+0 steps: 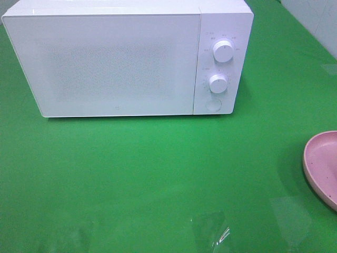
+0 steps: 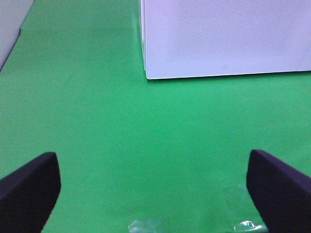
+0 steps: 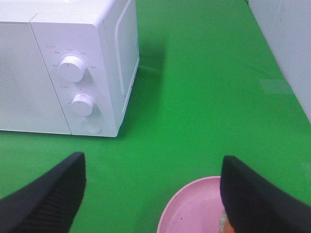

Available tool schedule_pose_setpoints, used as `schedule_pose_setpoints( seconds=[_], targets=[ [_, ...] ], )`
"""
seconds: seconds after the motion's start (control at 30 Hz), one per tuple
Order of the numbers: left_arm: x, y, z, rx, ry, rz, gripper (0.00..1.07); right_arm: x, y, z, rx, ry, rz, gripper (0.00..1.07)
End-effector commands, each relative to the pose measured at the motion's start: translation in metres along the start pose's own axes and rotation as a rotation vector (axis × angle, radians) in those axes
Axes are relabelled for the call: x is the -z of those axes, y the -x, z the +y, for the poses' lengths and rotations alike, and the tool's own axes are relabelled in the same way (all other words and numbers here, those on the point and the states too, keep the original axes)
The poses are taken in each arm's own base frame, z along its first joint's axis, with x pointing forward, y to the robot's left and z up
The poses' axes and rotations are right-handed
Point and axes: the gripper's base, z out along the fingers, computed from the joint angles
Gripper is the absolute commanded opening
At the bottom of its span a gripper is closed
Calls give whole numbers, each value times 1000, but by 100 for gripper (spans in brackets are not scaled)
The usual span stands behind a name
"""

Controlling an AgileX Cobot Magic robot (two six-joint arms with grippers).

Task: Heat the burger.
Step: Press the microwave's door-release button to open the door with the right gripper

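I find the left tool (image 2: 153, 162) and right tool (image 3: 153, 162) both wide and empty; only a sliver of the burger (image 3: 222, 226) shows, on the pink plate (image 3: 189, 206) just beneath the right tool, and I judge it light, soft and layered, best gripped gently across the bun's sides.

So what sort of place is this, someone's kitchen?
More likely a staged test bench than a home kitchen: a white microwave, door shut, sits on a bright green table cover, with a pink plate at one edge and patches of clear tape stuck to the cover.
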Motion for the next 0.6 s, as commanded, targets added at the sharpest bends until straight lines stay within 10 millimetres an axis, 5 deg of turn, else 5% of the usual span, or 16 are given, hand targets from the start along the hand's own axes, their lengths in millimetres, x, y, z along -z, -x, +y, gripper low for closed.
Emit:
schedule_pose_setpoints(
  seconds=[0.03, 0.43, 0.6],
  targets=[
    [3, -1, 0, -5, -5, -17, 96, -7, 4, 1, -3, 4, -10, 73],
    [3, -1, 0, -5, -5, -17, 96, -53, 1, 3, 3, 20, -17, 73],
    [3, -1, 0, -5, -5, -17, 96, -71, -14, 5, 14, 39, -110, 73]
  ],
)
